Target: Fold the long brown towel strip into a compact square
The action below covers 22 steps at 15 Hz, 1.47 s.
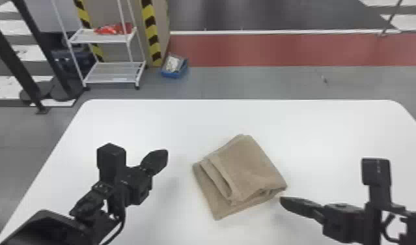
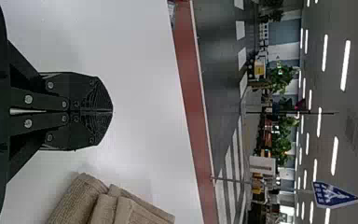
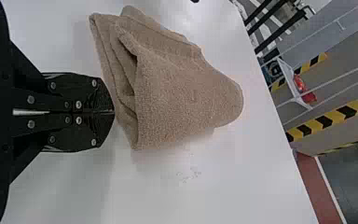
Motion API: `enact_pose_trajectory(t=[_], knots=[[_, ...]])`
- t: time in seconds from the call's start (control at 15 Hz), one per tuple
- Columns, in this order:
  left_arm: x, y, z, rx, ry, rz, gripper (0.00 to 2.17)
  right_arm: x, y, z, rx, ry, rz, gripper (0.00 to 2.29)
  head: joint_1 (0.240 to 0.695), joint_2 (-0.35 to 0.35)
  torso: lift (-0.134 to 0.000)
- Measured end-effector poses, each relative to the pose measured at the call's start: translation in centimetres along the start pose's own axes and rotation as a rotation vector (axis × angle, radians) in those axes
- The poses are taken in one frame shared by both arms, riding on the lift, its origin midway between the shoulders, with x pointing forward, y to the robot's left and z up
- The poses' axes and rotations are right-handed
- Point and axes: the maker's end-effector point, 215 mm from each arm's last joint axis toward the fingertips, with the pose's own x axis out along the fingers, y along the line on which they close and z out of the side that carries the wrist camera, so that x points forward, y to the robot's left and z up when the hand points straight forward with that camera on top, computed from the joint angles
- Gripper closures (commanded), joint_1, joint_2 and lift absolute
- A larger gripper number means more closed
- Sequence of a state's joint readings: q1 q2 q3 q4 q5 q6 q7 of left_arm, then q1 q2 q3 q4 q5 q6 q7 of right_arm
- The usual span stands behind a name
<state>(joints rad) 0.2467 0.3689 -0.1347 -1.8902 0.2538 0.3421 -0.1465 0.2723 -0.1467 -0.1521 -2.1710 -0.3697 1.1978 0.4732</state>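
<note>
Brown towel (image 1: 252, 166) lies beside right gripper (image 1: 283, 201).

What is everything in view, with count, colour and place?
Towel: one, brown, folded on the table
Table: one, white, foreground
Rack: one, white, beyond the table, left
Bundle: one, red, on the rack
Tray: one, blue, floor right of the rack
Posts: two, black, far left
Stripes: at least two, yellow-black, near the rack
Floor strip: one, red, beyond the table
Sign: one, blue-white, background
Plants: several, green, background
Lights: many, white, ceiling
Left gripper: one, black, left of the towel
Right gripper: one, black, by the towel's right side
</note>
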Motion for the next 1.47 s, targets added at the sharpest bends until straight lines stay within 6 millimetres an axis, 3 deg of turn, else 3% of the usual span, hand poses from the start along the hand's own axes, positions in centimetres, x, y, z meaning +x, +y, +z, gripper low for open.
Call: enact_pose_trajectory(t=[0.33,0.67,0.73,0.87,1.0,1.13,1.27,1.33,1.47], knots=[[0.1,-0.2,-0.2,-0.010,0.001,-0.009,1.19,3.5,-2.3,3.6,-0.027,-0.014,-0.053,1.60,0.695,0.033,-0.124],[0.2,-1.2,-0.2,-0.013,0.001,-0.026,1.19,9.1,-2.2,10.7,-0.089,-0.074,-0.034,1.60,0.695,0.046,-0.124],[0.2,-1.6,-0.2,-0.015,0.003,-0.030,1.19,9.7,-1.7,12.1,-0.095,-0.101,-0.006,1.60,0.695,0.049,-0.124],[0.4,-1.9,-0.1,-0.016,0.001,-0.035,1.19,9.2,-1.4,12.1,-0.071,-0.133,0.050,1.60,0.695,0.050,-0.124],[0.6,-2.0,0.1,-0.016,-0.003,-0.039,1.19,5.7,-2.0,11.6,-0.025,-0.201,0.111,1.60,0.695,0.024,-0.124],[1.1,-2.2,0.3,-0.016,-0.006,-0.044,1.19,0.3,-4.4,11.7,0.011,-0.311,0.150,1.60,0.695,-0.025,-0.124],[1.6,-2.3,0.6,-0.015,-0.022,-0.048,1.19,-6.4,-8.3,11.8,0.033,-0.443,0.160,1.60,0.695,-0.088,-0.124],[1.8,-2.3,0.6,-0.017,-0.025,-0.051,1.19,-9.4,-10.7,11.4,0.041,-0.490,0.124,1.60,0.695,-0.158,-0.124],[2.1,-2.4,0.3,-0.022,-0.022,-0.060,1.19,-13.9,-14.3,10.2,0.053,-0.544,0.055,1.60,0.695,-0.219,-0.124]])
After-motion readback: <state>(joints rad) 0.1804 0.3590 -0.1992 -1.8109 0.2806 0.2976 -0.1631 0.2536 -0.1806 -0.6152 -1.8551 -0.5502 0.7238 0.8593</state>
